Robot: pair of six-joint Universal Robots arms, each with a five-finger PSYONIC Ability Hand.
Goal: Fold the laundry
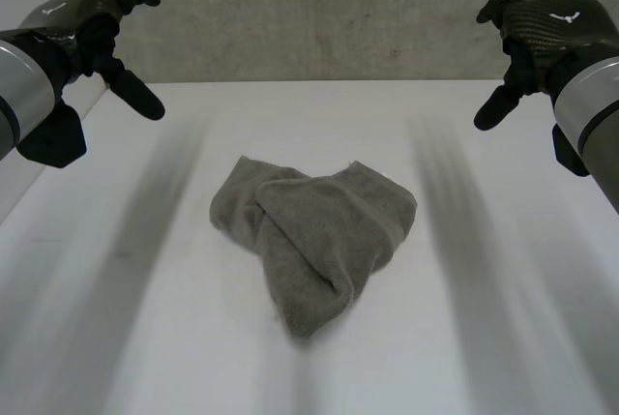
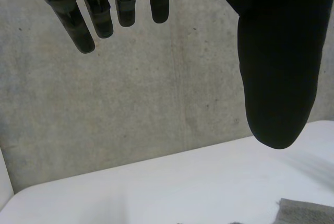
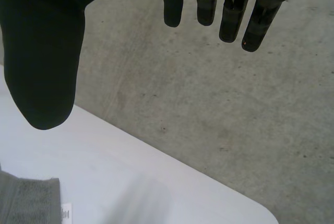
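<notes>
Towel (image 1: 314, 241), grey-green and bunched in a loose heap with its folds overlapping, lies near the middle of the white bench (image 1: 503, 347), and neither hand touches it. From the head view I see it spread wider at the far side and narrowing to a blunt point toward the camera. In the right wrist view a corner of it shows near the tip of the thumb, with a small white label (image 3: 65, 213) at its edge. My left hand (image 1: 102, 23) hangs in the air off the far left of the cloth, well apart from it. Its fingers (image 2: 78, 25) point out straight with the thumb spread wide from them, gripping nothing. My right hand (image 1: 537, 28) hovers off the far right, also well clear of the cloth, its fingers extended, thumb held apart, nothing in its grasp. Behind the bench stands a rough grey concrete wall (image 1: 319, 9).
</notes>
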